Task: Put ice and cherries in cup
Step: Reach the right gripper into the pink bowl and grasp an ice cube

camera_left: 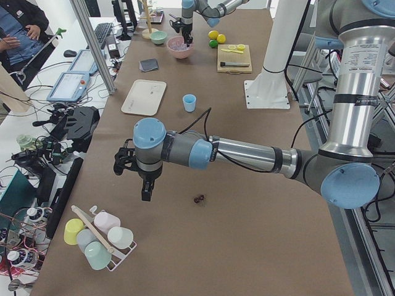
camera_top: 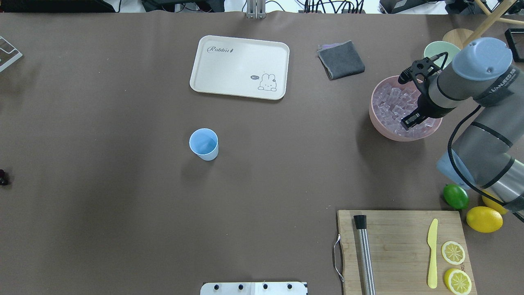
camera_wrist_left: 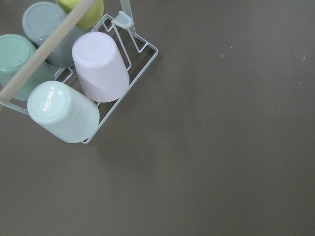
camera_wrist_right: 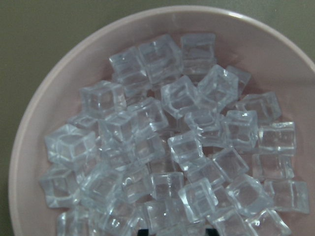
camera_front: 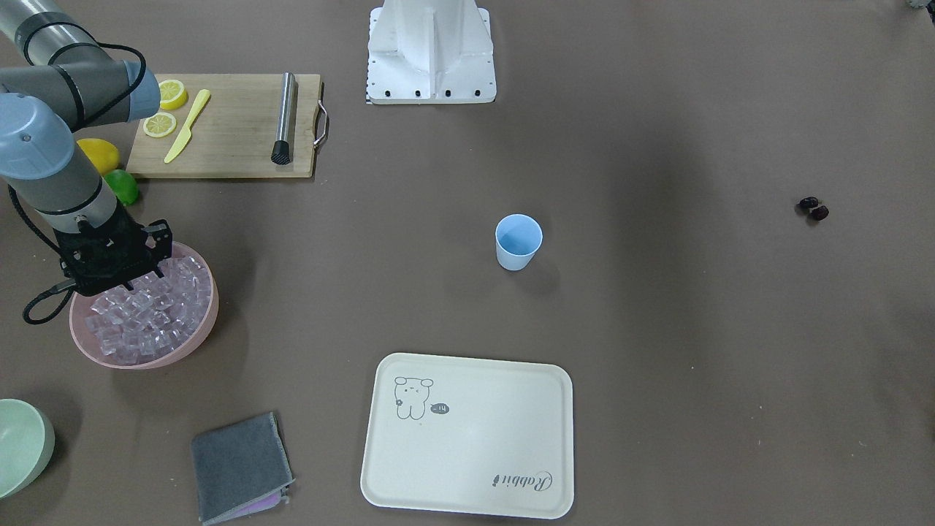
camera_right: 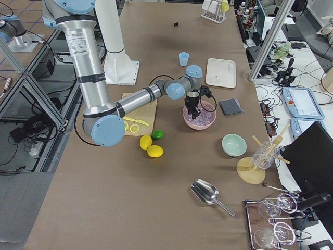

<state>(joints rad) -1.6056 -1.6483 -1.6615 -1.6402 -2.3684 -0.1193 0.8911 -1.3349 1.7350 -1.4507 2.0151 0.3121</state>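
While right gripper point(camera_front: 142, 277) hangs over pink bowl point(camera_front: 206, 325), note jaws apart, ice point(camera_front: 139, 325) heaped directly beneath in bowl; cup point(camera_front: 518, 242) well apart from bowl, cherries point(camera_front: 814, 209) farther still.

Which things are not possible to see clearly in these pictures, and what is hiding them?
- Left gripper: open, but finger detail unclear; it shows only in the exterior left view, and its wrist view shows no fingers.
- Cherries: cut by the overhead view's left edge; too small elsewhere for detail.
- Right gripper: whether it touches the ice is unclear; its wrist view's bottom edge cuts the fingertips.
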